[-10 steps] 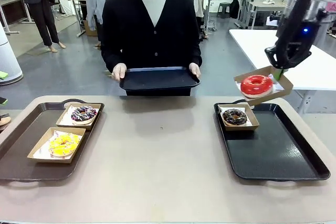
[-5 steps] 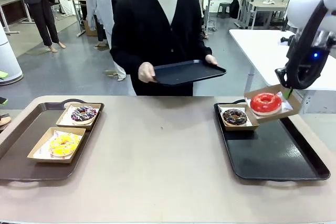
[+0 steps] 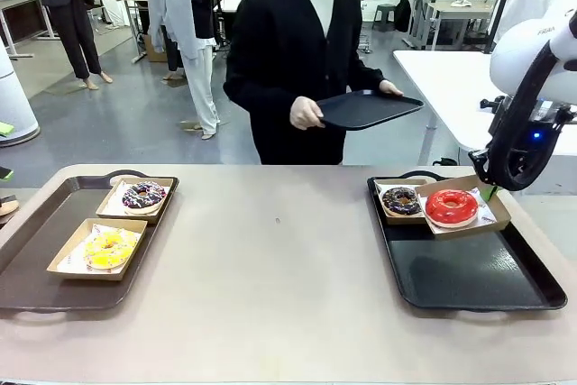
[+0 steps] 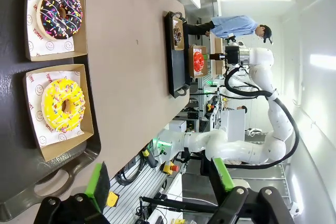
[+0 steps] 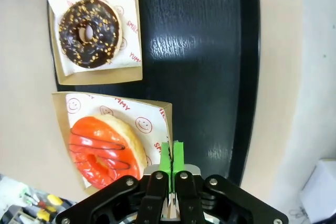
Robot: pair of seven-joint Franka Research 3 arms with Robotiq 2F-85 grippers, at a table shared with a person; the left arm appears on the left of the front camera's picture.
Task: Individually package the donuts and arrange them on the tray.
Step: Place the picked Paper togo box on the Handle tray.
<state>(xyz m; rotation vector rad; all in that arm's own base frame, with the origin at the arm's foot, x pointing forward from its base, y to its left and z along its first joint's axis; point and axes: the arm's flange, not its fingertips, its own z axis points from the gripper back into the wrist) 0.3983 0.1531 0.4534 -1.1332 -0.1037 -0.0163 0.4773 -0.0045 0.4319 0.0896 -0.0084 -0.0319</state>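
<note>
The right gripper (image 3: 488,192) pinches the cardboard box (image 3: 462,215) holding the glossy red donut (image 3: 452,207) over the smooth black tray (image 3: 478,272); the left gripper (image 4: 160,179) is spread open.

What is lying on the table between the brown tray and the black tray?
Nothing: in the front view, bare table separates the brown tray from the black tray.

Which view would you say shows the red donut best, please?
The right wrist view: the red donut sits close and large in its box, dark drizzle lines visible, with the right gripper pinching the box edge. The front view shows it smaller, over the black tray. The left wrist view shows it tiny and far off.
</note>
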